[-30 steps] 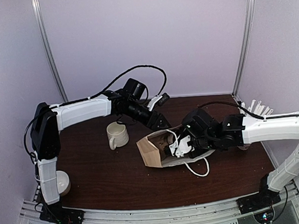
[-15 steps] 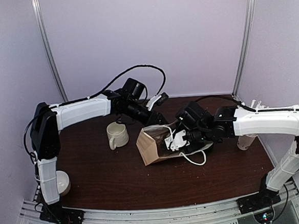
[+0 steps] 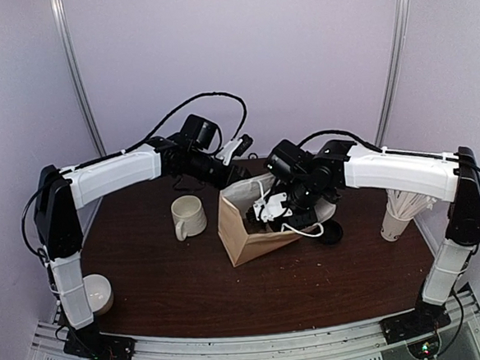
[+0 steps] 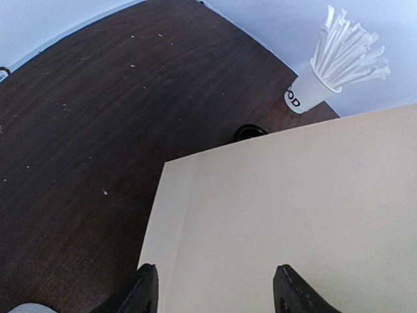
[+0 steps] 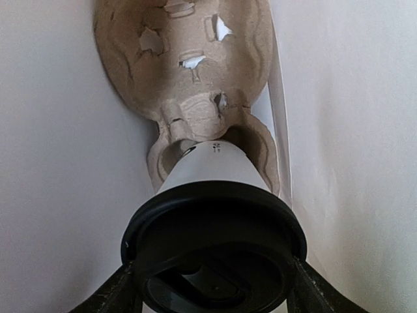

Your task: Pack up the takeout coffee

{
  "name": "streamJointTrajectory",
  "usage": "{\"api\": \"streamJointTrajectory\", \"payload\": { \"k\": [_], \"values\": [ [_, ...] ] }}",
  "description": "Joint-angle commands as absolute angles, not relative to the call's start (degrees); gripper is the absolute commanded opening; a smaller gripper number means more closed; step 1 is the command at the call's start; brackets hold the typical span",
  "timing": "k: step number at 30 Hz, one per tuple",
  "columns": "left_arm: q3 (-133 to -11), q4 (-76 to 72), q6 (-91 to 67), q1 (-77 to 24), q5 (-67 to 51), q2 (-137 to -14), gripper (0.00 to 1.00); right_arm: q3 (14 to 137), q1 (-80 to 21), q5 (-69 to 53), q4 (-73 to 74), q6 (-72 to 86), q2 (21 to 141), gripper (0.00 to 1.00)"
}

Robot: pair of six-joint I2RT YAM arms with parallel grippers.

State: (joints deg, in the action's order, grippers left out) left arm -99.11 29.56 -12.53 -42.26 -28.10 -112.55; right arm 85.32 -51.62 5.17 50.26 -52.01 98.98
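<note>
**Cup inside bag, base at carrier well, not yet released**

The right gripper (image 5: pixel 212 287) is down inside the paper bag (image 3: pixel 248 239). Its jaws are clamped on the black lid (image 5: pixel 215 225) of the takeout coffee (image 5: pixel 208 173), one finger on each side of the rim. The cup sticks out straight ahead of the fingers. Its base points into the nearer well of the pulp carrier (image 5: pixel 182 45), which lies at the far end of the bag. Whether the base is fully seated or only at the well's mouth can't be told. The bag walls sit close on both sides of this gripper.

The left gripper (image 4: pixel 215 290) has its jaws apart with nothing pinched between them. The tan bag wall fills the view just ahead of its fingertips, but contact with it can't be confirmed. The cup of straws (image 4: pixel 316 88) is well beyond the bag from this gripper. The mug (image 3: pixel 187 217) is off to the near side, apart from the bag.

Likely risks:
- The hold is on the lid only. A tug or twist could pop the lid off and spill the cup.
- If the cup is let go before its base is in the well, it would probably tip against the bag wall.
- The bag isn't clamped. A push from the right gripper could slide or fold it and shift the carrier off line.
- The space is tight. Fingers backing out may snag the bag rim or its white handle cord and drag the bag over.
</note>
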Motion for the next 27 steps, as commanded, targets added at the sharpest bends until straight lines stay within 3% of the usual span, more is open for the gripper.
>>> {"api": "streamJointTrajectory", "payload": {
  "k": [1, 13, 27],
  "values": [
    [-97.22, 24.62, -16.16, -39.42, -25.77, -108.50, 0.64, 89.57, -49.76, -3.54, 60.89, -47.63, 103.05, 0.67],
    [-95.60, 21.10, -17.77, -37.27, -28.17, -105.90, 0.64, 109.65, -46.59, -15.24, 83.24, -45.15, 116.97, 0.65],
    [-94.56, 19.18, -17.95, -37.27, -28.97, -104.93, 0.64, 96.52, -46.58, -6.69, 63.63, -43.24, 112.39, 0.65]
  ]
}}
